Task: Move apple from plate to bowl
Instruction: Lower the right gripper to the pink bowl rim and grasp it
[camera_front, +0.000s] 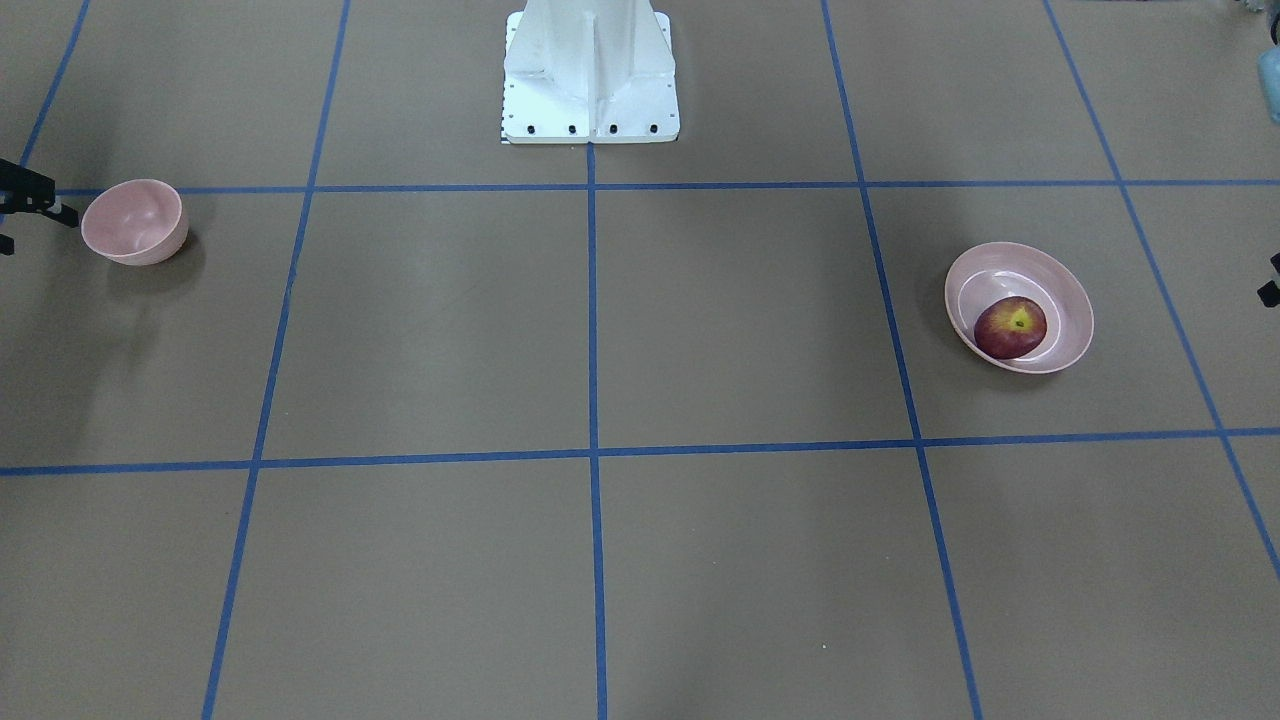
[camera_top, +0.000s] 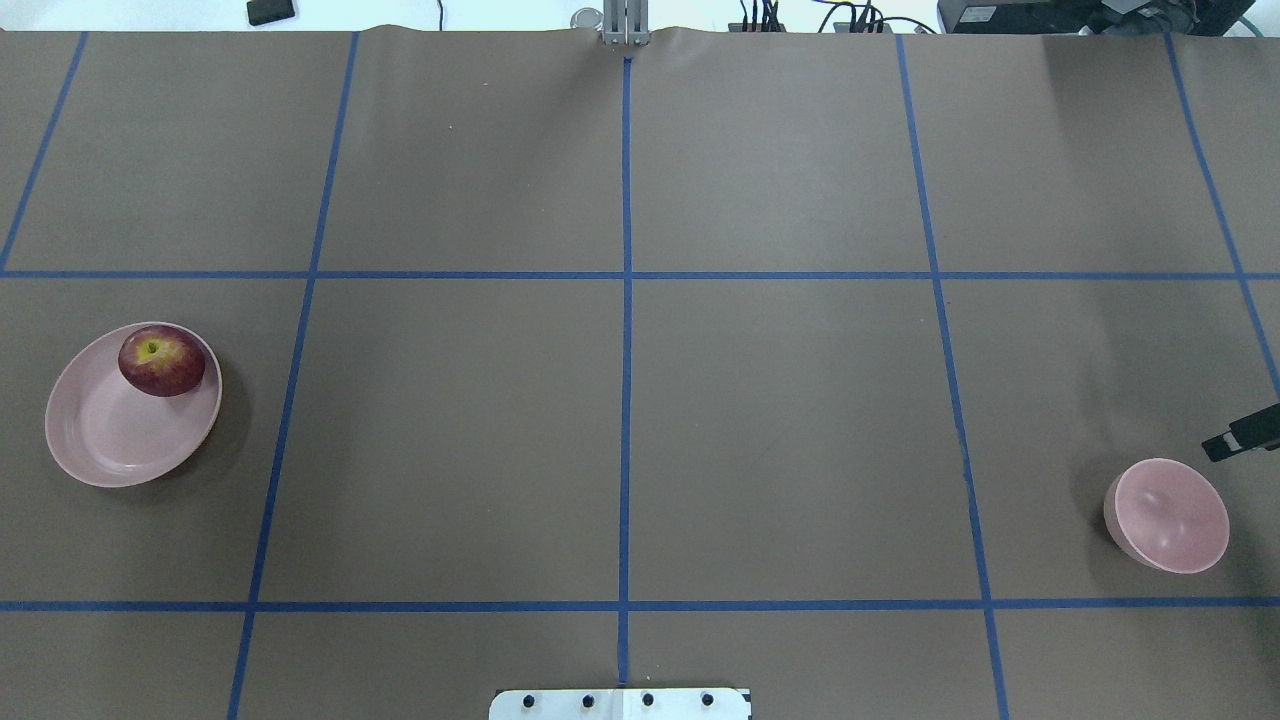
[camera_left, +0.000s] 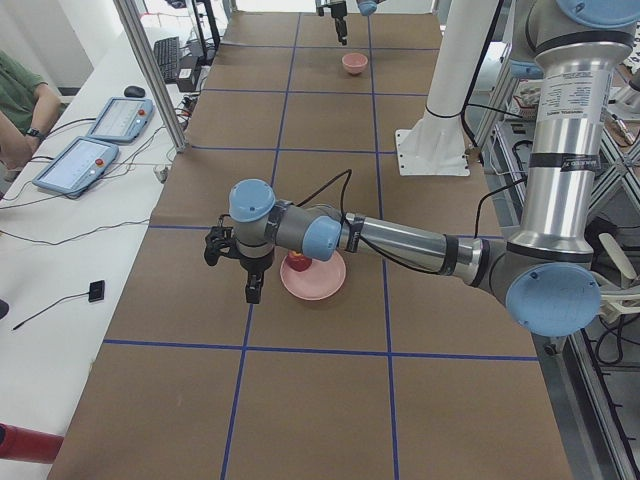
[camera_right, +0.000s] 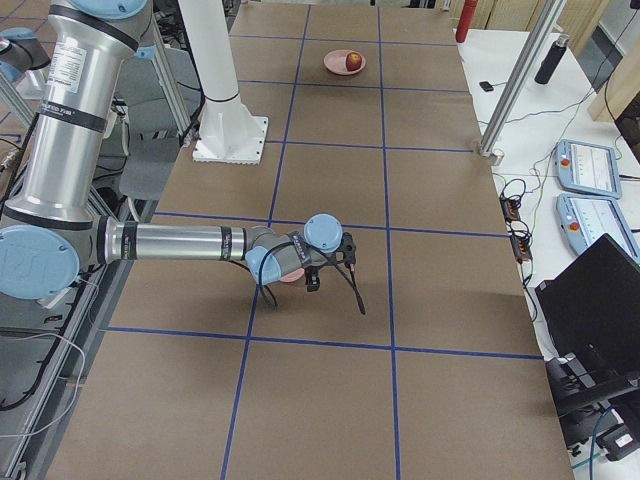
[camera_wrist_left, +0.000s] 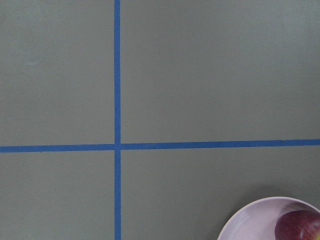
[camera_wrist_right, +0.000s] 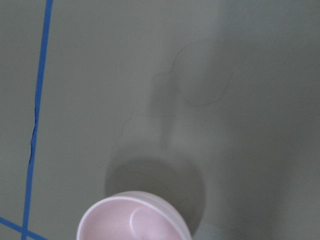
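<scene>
Apple (camera_top: 161, 361) on plate (camera_top: 105, 440) near its rim, well apart from bowl (camera_top: 1170, 515) across desk (camera_top: 780, 430). Left claw (camera_left: 240, 265) beside plate, right claw (camera_top: 1238, 437) near bowl: both wide open. Centre left claw over apple, straddle widest part, squeeze gently.

Dark red, perhaps streaked apple (camera_top: 161, 362), yellow-green stem patch; pale pink plate (camera_top: 100, 440) and bowl (camera_top: 1172, 516); brown table (camera_top: 780, 430), blue grid (camera_top: 627, 400).
</scene>
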